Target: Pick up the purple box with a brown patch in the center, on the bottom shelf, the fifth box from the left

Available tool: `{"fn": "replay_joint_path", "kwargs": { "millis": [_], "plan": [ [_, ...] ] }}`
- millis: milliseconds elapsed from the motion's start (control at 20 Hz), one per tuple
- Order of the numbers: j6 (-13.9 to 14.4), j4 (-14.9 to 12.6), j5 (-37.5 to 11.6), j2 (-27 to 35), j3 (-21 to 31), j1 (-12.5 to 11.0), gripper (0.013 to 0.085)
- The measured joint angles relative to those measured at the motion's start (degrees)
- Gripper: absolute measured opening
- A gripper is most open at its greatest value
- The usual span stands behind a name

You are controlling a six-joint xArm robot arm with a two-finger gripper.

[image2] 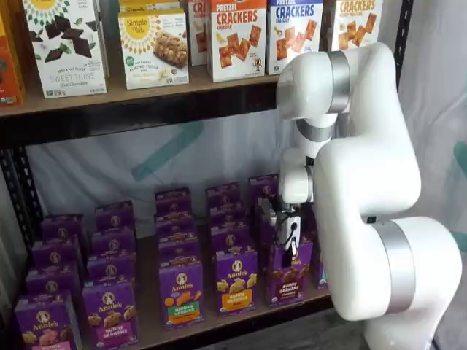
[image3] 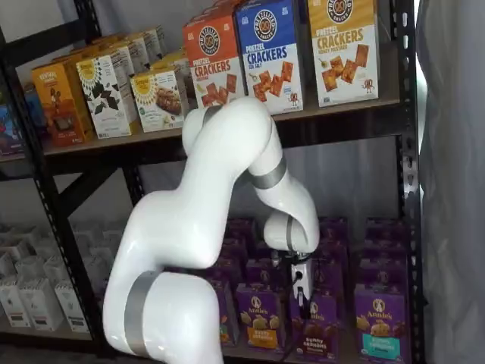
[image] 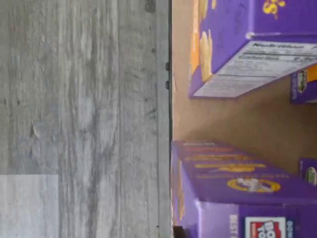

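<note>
The purple box (image2: 287, 275) stands at the front edge of the bottom shelf (image2: 241, 319), a yellow-banded box (image2: 236, 281) just clear of it at 9 o'clock. The claw (image2: 286, 237) hangs at its 12 o'clock, partly blocking it. The claw is nearly closed.

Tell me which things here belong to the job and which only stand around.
For the job: the purple box, the bottom shelf, the end effector.

Standing around: purple box with the green band, one with a yellow band, cracker boxes above.
</note>
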Motion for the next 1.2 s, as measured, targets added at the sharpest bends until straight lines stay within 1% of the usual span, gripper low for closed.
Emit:
{"fn": "replay_joint_path", "kwargs": {
  "millis": [350,500,600,800,900,1100,1200],
  "plan": [
    [0.5,-0.7,0.9,-4.1,5.4,-0.1,0.0370],
    [1.8,-2.2,0.4,-6.1,8.3,-0.3,0.0370],
    [2.0,-2.5,0.0,-7.2,9.8,-0.3,0.0370],
    [2.1,-2.5,-0.6,-10.2,13.8,-0.2,0.0370],
    [1.8,-2.0,-0.6,-11.7,15.6,-0.1,0.0370],
    [1.0,-0.8,0.2,-15.0,18.9,0.3,0.0370],
    [1.5,-1.0,0.8,-16.9,20.7,0.5,0.0370]
  ]
}}
